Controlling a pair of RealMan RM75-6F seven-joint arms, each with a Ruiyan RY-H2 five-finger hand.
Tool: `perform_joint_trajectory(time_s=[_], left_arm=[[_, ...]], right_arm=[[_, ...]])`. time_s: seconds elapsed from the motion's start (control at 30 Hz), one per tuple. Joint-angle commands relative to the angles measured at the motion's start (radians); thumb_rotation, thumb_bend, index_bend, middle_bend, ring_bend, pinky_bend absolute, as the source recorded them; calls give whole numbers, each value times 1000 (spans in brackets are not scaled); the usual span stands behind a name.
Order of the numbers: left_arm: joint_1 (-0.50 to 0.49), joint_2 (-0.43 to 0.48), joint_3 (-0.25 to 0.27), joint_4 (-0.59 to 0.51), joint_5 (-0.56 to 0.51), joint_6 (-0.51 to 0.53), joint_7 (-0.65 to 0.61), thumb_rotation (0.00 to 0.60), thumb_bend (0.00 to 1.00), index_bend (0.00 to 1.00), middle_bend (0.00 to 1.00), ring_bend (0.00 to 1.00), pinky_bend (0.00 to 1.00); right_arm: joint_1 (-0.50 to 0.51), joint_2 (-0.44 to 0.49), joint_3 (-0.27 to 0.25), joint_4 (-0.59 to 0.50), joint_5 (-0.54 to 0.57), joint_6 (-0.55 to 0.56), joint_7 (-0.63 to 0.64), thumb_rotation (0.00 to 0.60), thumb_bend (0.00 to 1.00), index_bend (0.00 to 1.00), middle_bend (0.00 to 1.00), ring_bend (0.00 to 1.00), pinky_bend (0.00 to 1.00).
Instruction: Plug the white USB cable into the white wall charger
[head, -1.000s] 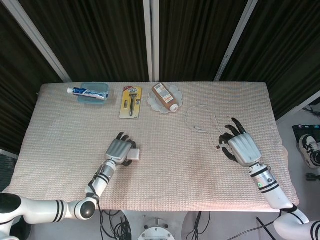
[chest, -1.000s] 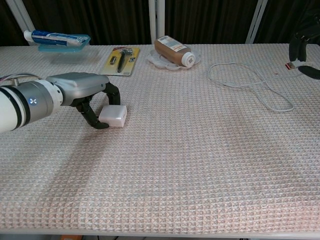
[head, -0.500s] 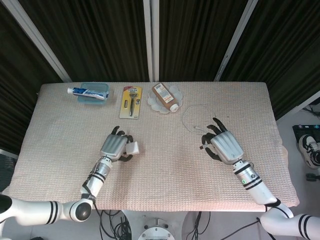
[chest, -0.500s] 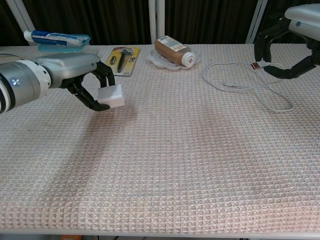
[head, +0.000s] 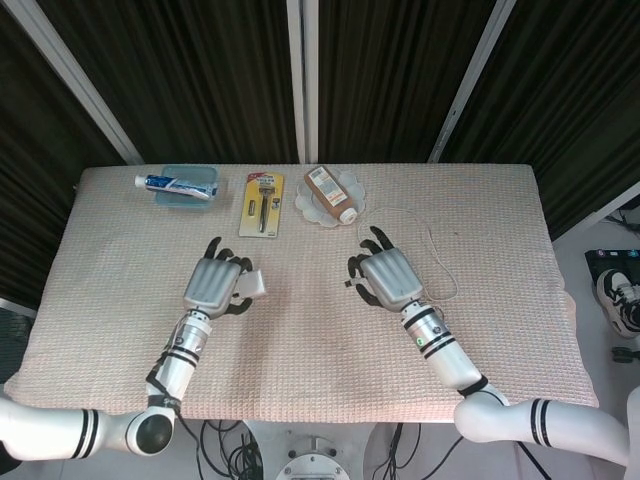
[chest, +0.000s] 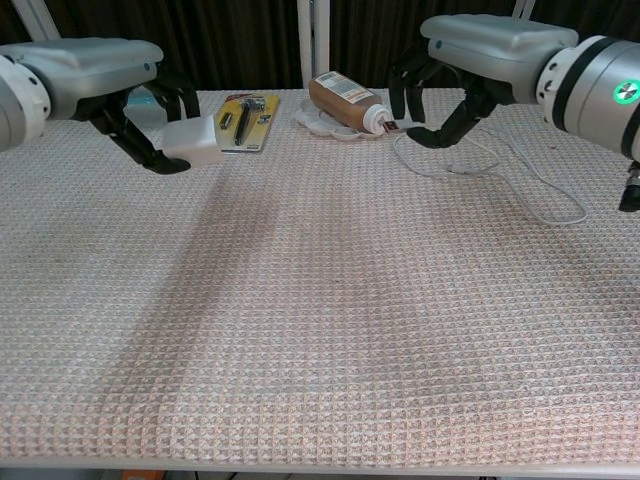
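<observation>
My head camera looks steeply down from high above the near edge, taking in the whole table (head: 300, 330) and the dark curtain (head: 210, 80) behind. My chest camera sits low at the near edge, facing far across the cloth. Both share the tabletop's far items.

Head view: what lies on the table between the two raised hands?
Nothing: in the head view, only bare woven cloth lies between the left hand, holding the white charger, and the right hand, holding the cable's plug.
</observation>
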Motion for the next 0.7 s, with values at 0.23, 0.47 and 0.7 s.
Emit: perform_joint_trajectory(time_s=[0.23,0.47,0.7], left_arm=[[-59,-4,-28,-78,-57,72,143,599,278,459,428,210,0],[-103,-19,-55,-108,-133,114,227,600,277,459,429,210,0],[-142,-32,-87,-113,-209,121,255,600,277,459,429,210,0]], right_arm=[[150,-137,68,15,222,24,-157,600,417,644,528,209,0],[198,-201,81,50,303,70,-174,600,423,644,528,225,0],[219,-227,91,67,338,105,-162,600,425,644,528,225,0]])
